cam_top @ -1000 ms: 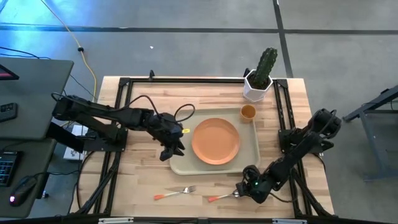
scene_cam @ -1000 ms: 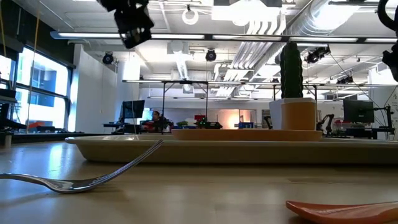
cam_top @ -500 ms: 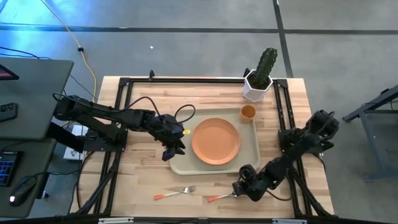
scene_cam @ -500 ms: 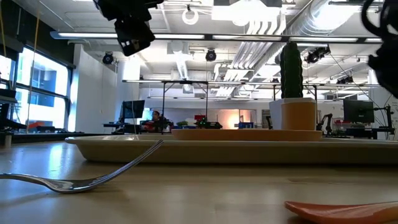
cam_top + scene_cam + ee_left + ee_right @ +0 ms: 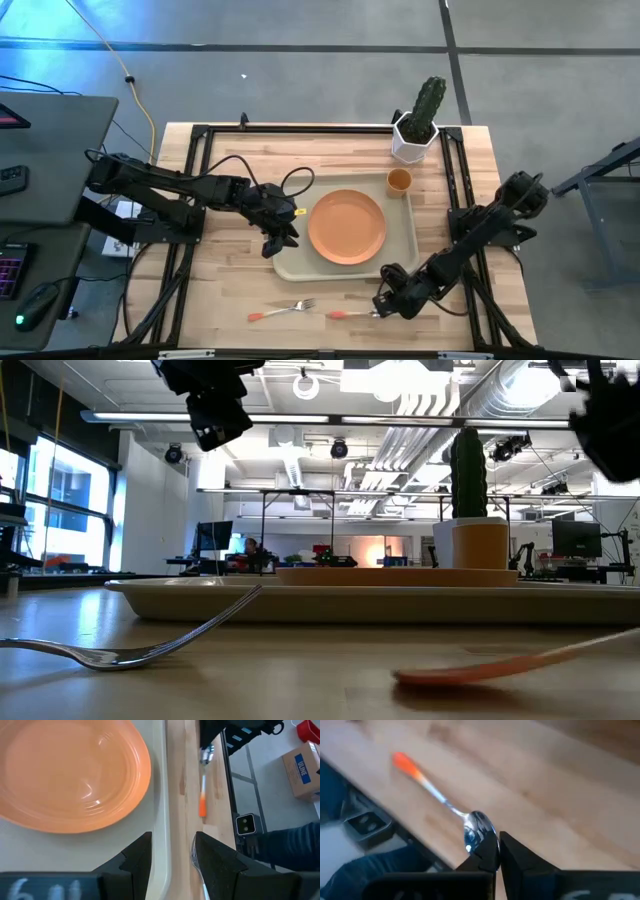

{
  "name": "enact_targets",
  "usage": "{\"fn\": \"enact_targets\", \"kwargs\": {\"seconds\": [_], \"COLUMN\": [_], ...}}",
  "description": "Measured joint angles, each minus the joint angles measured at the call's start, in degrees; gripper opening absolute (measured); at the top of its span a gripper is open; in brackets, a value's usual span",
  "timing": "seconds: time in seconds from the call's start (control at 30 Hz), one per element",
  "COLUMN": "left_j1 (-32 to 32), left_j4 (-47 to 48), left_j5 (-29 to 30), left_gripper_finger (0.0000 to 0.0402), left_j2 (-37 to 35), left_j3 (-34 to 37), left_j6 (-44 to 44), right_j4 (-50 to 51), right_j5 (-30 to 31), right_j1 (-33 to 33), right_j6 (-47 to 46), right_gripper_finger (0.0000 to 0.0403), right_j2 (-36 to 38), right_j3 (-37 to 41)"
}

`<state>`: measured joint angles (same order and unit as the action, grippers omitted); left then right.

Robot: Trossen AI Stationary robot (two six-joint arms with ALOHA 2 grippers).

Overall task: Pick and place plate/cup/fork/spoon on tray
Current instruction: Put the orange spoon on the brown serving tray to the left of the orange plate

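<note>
Spoon [image 5: 350, 314] shifted left, orange-red handle

The high view looks straight down on the whole table [image 5: 230, 290]. The low view sits at table-top height, looking level across it into the room, very near the fork [image 5: 130, 645]. Each wrist view looks close past its own fingers. All 4 views share the spoon [image 5: 350, 314] on the table's front strip.
</note>
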<state>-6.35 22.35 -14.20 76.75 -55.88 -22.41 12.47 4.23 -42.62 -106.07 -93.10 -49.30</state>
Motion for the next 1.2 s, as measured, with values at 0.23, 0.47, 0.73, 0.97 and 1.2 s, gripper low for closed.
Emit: {"fn": "enact_targets", "kwargs": {"seconds": [0.23, 0.47, 0.73, 0.97, 1.2], "left_j1": [0.03, 0.48, 0.46, -0.85, -1.33], "left_j4": [-6.06, -14.33, -15.11, -15.90, -19.59], "left_j5": [9.83, 4.71, 4.24, 4.24, 4.26], "left_gripper_finger": [0.0140, 0.0140, 0.0140, 0.0140, 0.0140], "left_j2": [0.00, -0.03, -0.04, 0.77, 4.36], "left_j3": [0.00, 0.00, 0.00, 0.00, 0.00], "left_j6": [-2.67, -2.64, -1.50, -2.87, -7.01], "right_j4": [14.33, 26.97, 41.18, 42.13, 41.49], "right_j5": [-5.55, -6.28, -6.78, -9.01, -10.82], "right_j1": [5.06, 13.54, 23.91, 29.93, 34.02], "right_j6": [11.46, 32.24, 55.34, 72.01, 81.71], "right_gripper_finger": [0.0000, 0.0000, 0.0000, 0.0000, 0.0000], "right_j2": [2.17, 2.17, 2.21, 2.23, 2.23], "right_j3": [-10.12, -21.46, -32.23, -35.89, -36.74]}}
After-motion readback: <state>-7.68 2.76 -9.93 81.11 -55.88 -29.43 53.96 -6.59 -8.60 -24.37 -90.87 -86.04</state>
